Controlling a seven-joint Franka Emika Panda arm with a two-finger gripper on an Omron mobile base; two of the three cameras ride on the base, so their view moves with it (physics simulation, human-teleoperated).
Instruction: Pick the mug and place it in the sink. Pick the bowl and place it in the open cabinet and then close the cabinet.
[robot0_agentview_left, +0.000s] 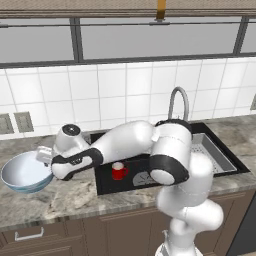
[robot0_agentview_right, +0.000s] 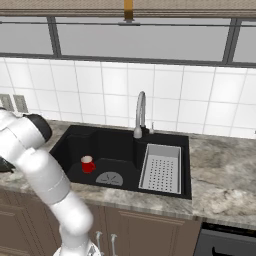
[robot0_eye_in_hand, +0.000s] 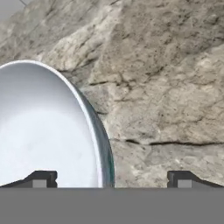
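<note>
Right up close in the hand view we've got the bowl (robot0_eye_in_hand: 48, 131), white inside with a thin teal edge, and it's cut off by the left side of the picture so we only get part of it. Its rim runs between the two dark fingertips (robot0_eye_in_hand: 40, 179), so one tip sits over the inside of the bowl and the other over the bare stone counter (robot0_eye_in_hand: 166, 87). The gripper (robot0_eye_in_hand: 111, 180) is spread wide and isn't clamping anything; we honestly can't tell whether either tip touches the rim.

From the left base view, the bowl (robot0_agentview_left: 25, 174) rests on the counter (robot0_agentview_left: 65, 200) to the left of the sink (robot0_agentview_left: 227, 162), and the hand end of the arm (robot0_agentview_left: 130, 145) is right at its right-hand rim. The fingers themselves are hard to make out there, kind of lost behind the wrist.

Over in the sink, the mug (robot0_agentview_left: 119, 171) stands upright on the black floor, with the arm's elbow hiding the area to its right. The right base view shows the mug (robot0_agentview_right: 88, 164) more clearly, near the left wall of the sink (robot0_agentview_right: 125, 132) and just beside the round grey drain (robot0_agentview_right: 109, 178). A faucet (robot0_agentview_right: 140, 114) curves up at the back, and a grey strainer tray (robot0_agentview_right: 161, 168) sits in the right half. The arm (robot0_agentview_right: 35, 160) is cut off at the left edge in that view.
</note>
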